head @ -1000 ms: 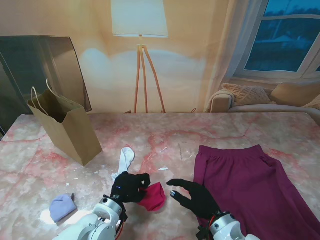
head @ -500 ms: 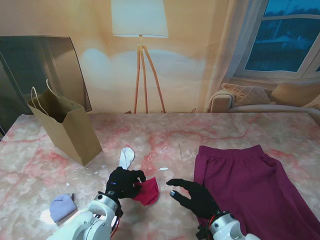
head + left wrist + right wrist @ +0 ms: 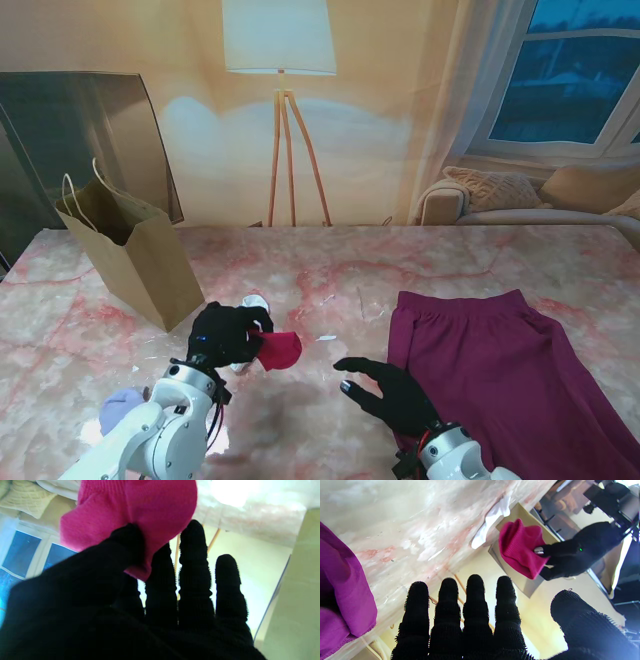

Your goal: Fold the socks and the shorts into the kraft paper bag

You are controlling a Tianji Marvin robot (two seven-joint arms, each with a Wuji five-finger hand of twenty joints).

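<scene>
table (image 3: 420, 270): pink marble top
shorts (image 3: 500, 370): magenta, spread flat on right side; near edge beside right hand
kraft bag (image 3: 135, 255): upright, open, far left
left hand (image 3: 225, 335): clamped on pink sock (image 3: 277, 349), lifted off table, just right of bag
right hand (image 3: 395, 395): fingers spread, holding nothing; by shorts' edge
white sock (image 3: 250, 303): flat on table, partly hidden behind left hand
grey sock (image 3: 122, 405): near-left, by left arm

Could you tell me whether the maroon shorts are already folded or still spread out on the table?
Still spread out. The shorts lie flat and open across the table, with the open right hand beside their near edge.
</scene>
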